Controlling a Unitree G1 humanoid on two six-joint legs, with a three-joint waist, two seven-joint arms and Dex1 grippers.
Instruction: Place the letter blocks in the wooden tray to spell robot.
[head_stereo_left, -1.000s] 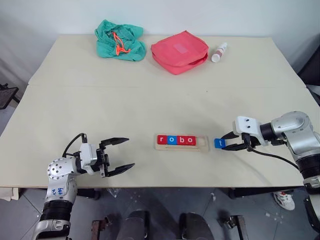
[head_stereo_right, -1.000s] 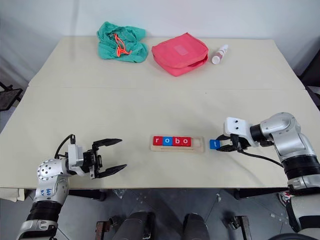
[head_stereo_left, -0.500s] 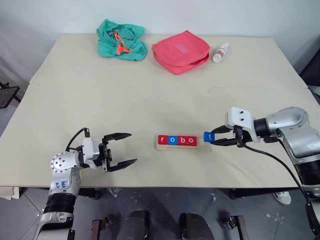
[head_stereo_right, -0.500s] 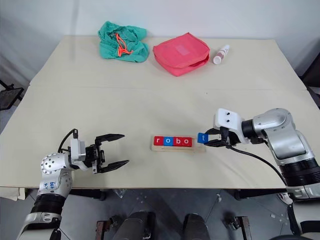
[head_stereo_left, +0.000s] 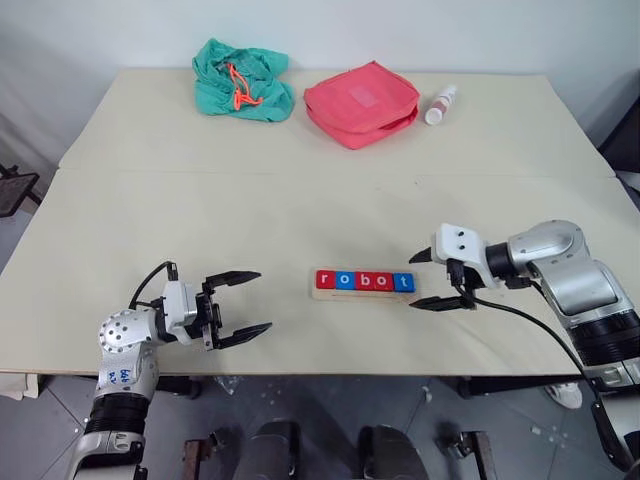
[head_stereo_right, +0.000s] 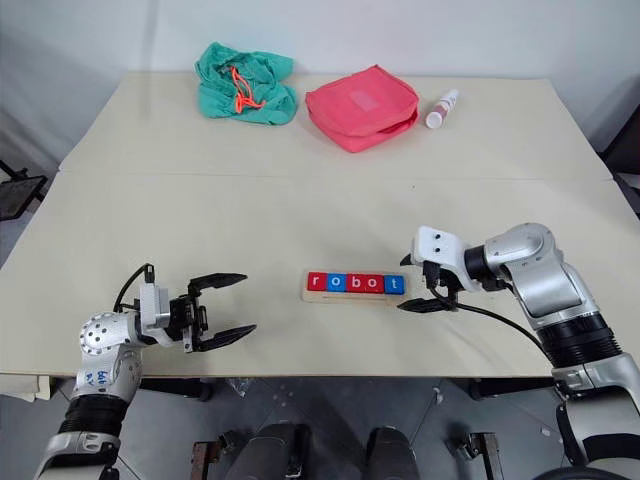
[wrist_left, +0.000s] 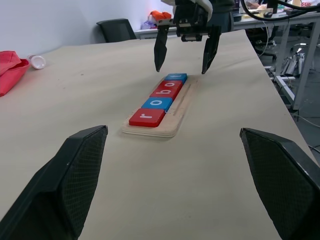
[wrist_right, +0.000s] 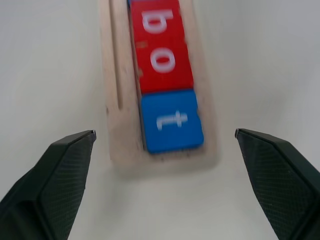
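The wooden tray (head_stereo_left: 362, 295) lies near the table's front edge, in the middle. Five letter blocks (head_stereo_left: 363, 281) sit in it side by side and read r, o, b, o, t from left to right. The blue t block (wrist_right: 171, 120) is at the tray's right end, flat beside the red o (wrist_right: 162, 62). My right gripper (head_stereo_left: 411, 282) is open at that end, one finger on either side of the t block, touching nothing. My left gripper (head_stereo_left: 264, 300) is open and empty, to the left of the tray and apart from it.
At the back of the table lie a green cloth bag (head_stereo_left: 240, 80), a red pouch (head_stereo_left: 360, 102) and a small white bottle (head_stereo_left: 438, 104). The tray is close to the table's front edge (head_stereo_left: 330, 372).
My right gripper carried the blue t block left to the tray, set it at the right end and opened. The left gripper stayed where it was.
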